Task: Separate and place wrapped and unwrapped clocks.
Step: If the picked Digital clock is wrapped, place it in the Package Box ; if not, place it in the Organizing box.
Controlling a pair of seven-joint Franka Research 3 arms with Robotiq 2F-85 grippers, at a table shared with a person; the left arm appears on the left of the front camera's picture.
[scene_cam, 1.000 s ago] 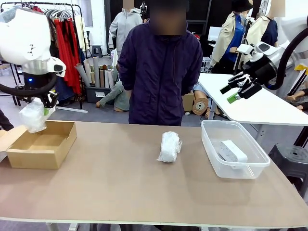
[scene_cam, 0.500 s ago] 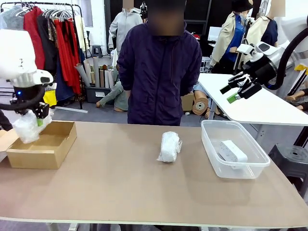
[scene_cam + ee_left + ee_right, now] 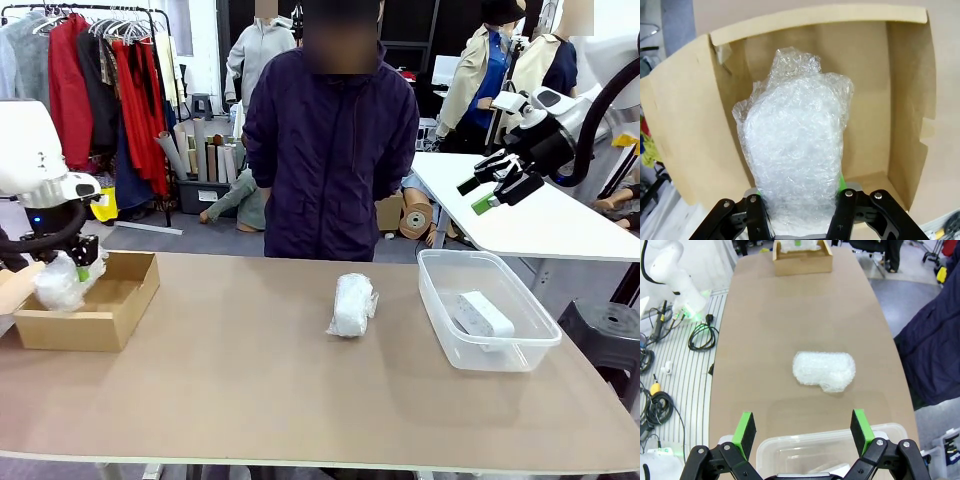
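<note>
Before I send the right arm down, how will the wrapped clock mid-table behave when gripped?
The wrapped clock lies flat and oblong, so it probably won't roll. Its bubble wrap looks puffy and loose at one end, so a grip may squash in or slip.

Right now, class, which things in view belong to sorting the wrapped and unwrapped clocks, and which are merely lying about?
Job: gripped wrapped clock in the left gripper over the cardboard box; loose wrapped clock mid-table; bare white clock in the clear tub.
Lying about: clothes rail, cardboard tubes, white side table.
</note>
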